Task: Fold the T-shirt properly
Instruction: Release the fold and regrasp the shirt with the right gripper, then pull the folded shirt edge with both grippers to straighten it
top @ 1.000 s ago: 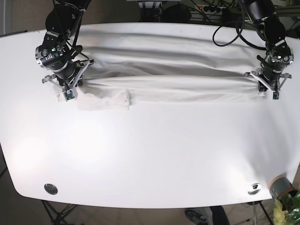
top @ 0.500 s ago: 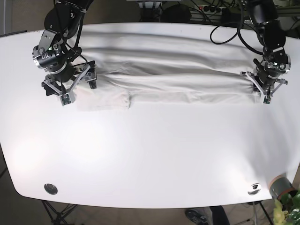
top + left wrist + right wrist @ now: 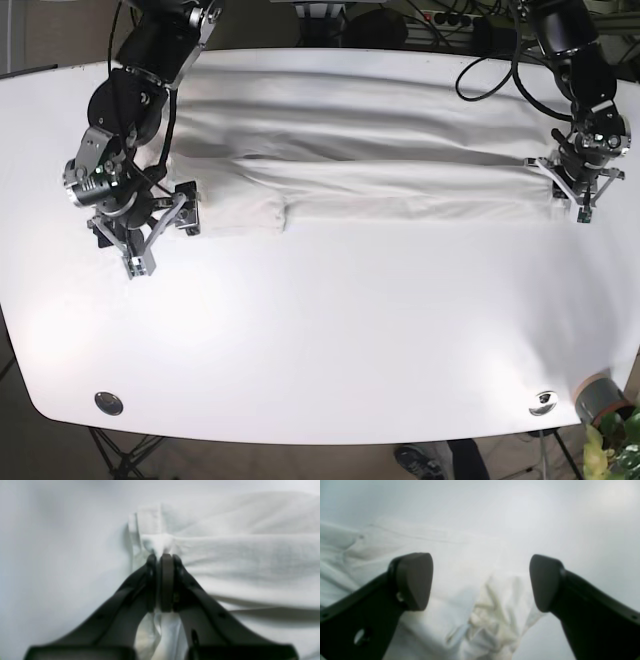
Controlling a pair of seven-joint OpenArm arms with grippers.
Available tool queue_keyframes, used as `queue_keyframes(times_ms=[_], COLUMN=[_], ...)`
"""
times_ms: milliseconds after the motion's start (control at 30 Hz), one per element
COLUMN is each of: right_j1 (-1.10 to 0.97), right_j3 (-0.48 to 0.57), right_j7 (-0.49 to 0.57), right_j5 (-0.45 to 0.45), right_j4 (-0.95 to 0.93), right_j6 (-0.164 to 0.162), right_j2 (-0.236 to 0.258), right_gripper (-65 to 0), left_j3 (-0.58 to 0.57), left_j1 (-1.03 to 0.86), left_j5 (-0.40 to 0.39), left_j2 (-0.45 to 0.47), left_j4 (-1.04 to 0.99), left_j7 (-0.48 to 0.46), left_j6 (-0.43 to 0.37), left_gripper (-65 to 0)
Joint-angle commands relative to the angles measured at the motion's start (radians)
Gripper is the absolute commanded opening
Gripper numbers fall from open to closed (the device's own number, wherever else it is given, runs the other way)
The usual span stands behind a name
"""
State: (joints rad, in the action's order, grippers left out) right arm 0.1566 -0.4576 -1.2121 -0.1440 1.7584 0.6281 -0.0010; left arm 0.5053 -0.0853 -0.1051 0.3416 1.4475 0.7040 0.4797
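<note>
So far the T-shirt [image 3: 370, 150] lies across the far side of the table [image 3: 330, 330], one lengthwise fold made. The left gripper [image 3: 163, 557] pinches its end; the right gripper [image 3: 480, 580] gapes empty. Further folds remain.

A white worktop [image 3: 330, 340] is carrying a white T-shirt [image 3: 370, 150], which is lying stretched in long folds across its far half. Two small round metal fittings [image 3: 108, 403] are sitting in its near corners.
</note>
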Motion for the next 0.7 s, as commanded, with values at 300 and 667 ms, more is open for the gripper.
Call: queue_keyframes(times_ms=[300, 667], right_j1=[0.154, 0.154], right_j3=[0.003, 0.003], right_j7=[0.094, 0.143], right_j5=[-0.018, -0.026], right_j4=[-0.354, -0.452], right_j6=[-0.142, -0.152], right_j2=[0.019, 0.022], right_gripper=[-14.9, -15.5], left_j3=[0.095, 0.099], left_j1=[0.015, 0.015], left_j5=[0.005, -0.002], left_j2=[-0.034, -0.042], left_j4=[0.074, 0.146], left_j7=[-0.022, -0.022], left_j6=[-0.009, -0.009], left_gripper=[-42.6, -42.4])
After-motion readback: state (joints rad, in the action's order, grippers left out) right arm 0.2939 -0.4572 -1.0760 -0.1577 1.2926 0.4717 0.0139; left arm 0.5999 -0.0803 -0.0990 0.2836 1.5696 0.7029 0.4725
